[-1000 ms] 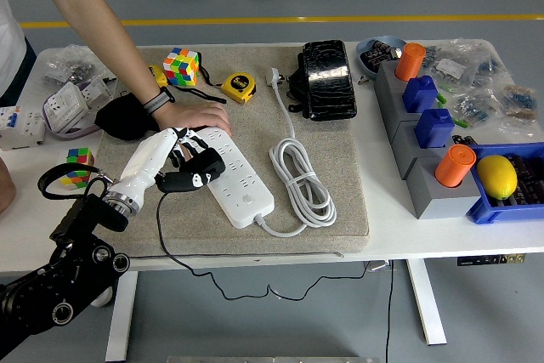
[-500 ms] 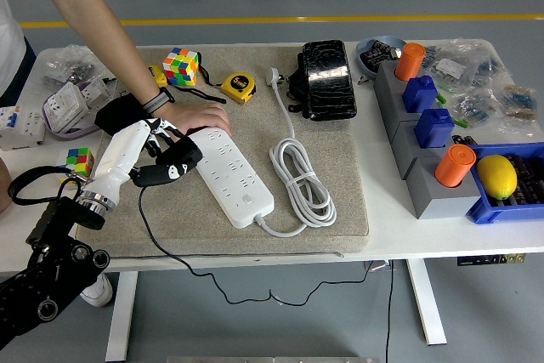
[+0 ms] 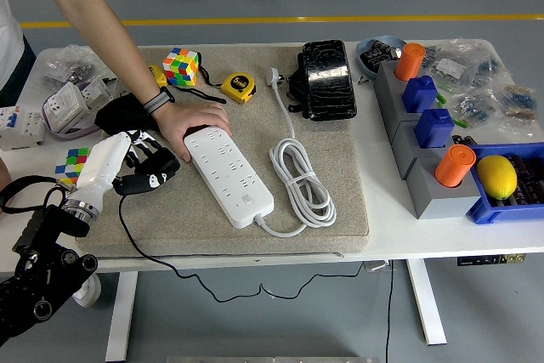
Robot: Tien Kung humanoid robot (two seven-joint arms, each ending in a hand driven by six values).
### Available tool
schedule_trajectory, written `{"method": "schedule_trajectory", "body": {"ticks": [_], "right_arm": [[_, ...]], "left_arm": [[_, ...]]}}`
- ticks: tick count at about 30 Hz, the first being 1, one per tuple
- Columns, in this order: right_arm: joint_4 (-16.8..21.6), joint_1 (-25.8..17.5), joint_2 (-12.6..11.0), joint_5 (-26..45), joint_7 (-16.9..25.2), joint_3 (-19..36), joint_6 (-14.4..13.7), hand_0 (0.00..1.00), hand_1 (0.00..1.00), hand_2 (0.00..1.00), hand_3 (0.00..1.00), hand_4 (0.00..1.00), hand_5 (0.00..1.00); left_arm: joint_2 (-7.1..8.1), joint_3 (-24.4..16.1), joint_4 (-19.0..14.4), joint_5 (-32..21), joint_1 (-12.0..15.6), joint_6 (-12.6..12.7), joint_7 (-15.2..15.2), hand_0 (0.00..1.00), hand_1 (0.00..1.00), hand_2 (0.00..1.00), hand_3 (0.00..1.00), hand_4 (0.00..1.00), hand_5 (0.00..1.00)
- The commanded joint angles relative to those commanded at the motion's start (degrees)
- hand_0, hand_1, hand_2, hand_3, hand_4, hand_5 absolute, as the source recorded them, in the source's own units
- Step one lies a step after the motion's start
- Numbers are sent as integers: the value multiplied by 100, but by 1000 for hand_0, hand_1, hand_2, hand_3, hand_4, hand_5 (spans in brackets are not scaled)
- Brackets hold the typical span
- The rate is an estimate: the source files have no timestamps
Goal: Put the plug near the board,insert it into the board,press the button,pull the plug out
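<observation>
The fingers (image 3: 146, 152) of the left hand (image 3: 136, 159) are curled around a black plug (image 3: 153, 178), gripping it just off the left side of the white power strip (image 3: 228, 175) — plug and strip are close but apart, with bare mat between them. A thin black cord (image 3: 161, 252) runs down from the plug, across the grey mat (image 3: 331, 210) and over the table's near edge. The robot's left arm comes in from the lower left corner, its white forearm angled up toward the mat.

A person's hand (image 3: 189, 118) lies on the far end of the power strip, palm down, the wrist wearing a dark band; the arm reaches in from the upper left. The strip lies diagonally on the mat, its own white cable (image 3: 299, 178) coiled just to its right and trailing up to a white plug near the black case (image 3: 325, 79).

Behind the person's hand sit a colourful cube (image 3: 182, 65) and a yellow tape measure (image 3: 239, 87). At the right side of the white table (image 3: 382, 240), grey blocks carry orange and blue pieces — a blue bin beside them holds a lemon (image 3: 497, 176).
</observation>
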Motion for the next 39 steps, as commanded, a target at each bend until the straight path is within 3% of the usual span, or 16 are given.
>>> {"method": "schedule_trajectory", "body": {"ticks": [5,6,11,12,22,26,29,30,32,35,36,39], "right_arm": [[1,3,0,-5,-2,14,0,495,581,539,509,840,356],[1,3,1,-8,-1,19,-1,485,578,539,509,839,356],[0,4,5,-7,-1,16,0,485,578,539,509,839,356],[0,4,5,-8,-1,17,0,488,579,539,509,839,356],[-8,13,1,35,-4,-42,4,489,580,539,509,839,355],[-11,18,-4,96,-15,-105,-11,490,580,539,508,838,356],[-11,27,-8,200,-42,-221,-40,490,580,539,508,838,356],[-11,30,-9,222,-48,-247,-46,490,577,539,509,838,355],[-11,40,-10,251,-58,-286,-52,490,577,539,509,838,355],[-11,53,-15,255,-70,-304,-56,490,577,539,509,838,355],[-11,61,-18,253,-75,-311,-59,493,577,539,508,836,356],[-11,88,-23,230,-83,-292,-54,493,577,539,508,836,356]], "left_arm": [[5,-14,29,87,7,-11,-12,335,348,455,521,948,179],[7,-14,34,85,6,-20,-16,350,399,468,531,998,290],[13,-41,21,114,18,-45,-32,350,399,468,531,998,290],[14,-49,11,117,22,-45,-39,375,438,491,551,998,357],[51,-253,-288,-235,109,-75,-294,376,444,499,572,998,365],[65,-439,-539,-948,187,-134,-603,359,420,488,547,998,342],[68,-525,-620,-1675,218,-323,-865,359,420,488,547,998,342],[67,-557,-630,-1899,225,-380,-925,303,358,481,532,868,215],[66,-709,-646,-2420,246,-559,-1092,303,358,481,532,868,215],[74,-864,-669,-3109,258,-578,-1115,303,358,481,532,868,215],[84,-927,-683,-3291,264,-583,-1102,303,362,488,536,824,180],[93,-1060,-719,-3411,277,-585,-1076,303,362,488,536,824,180]]}}
